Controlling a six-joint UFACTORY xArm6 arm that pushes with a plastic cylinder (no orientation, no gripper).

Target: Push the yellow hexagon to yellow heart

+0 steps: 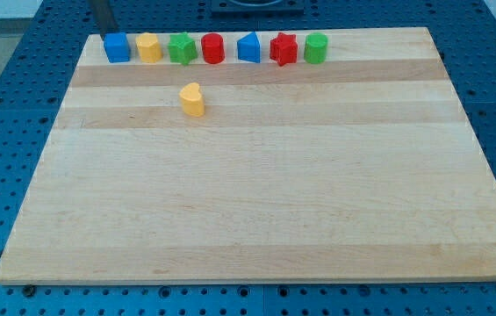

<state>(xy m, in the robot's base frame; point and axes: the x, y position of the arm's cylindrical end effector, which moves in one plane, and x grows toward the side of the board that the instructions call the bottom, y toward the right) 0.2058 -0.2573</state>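
The yellow hexagon (148,47) stands in a row of blocks along the board's top edge, second from the view's left. The yellow heart (192,100) sits alone on the board below and to the right of the hexagon, apart from the row. My tip (106,33) is at the top left, just above the blue cube (117,47), to the left of the yellow hexagon. The rod rises out of the view's top.
The row continues to the right with a green star-like block (182,48), a red cylinder (212,48), a blue triangular block (248,47), a red star (283,49) and a green cylinder (316,47). The wooden board (256,193) lies on a blue perforated table.
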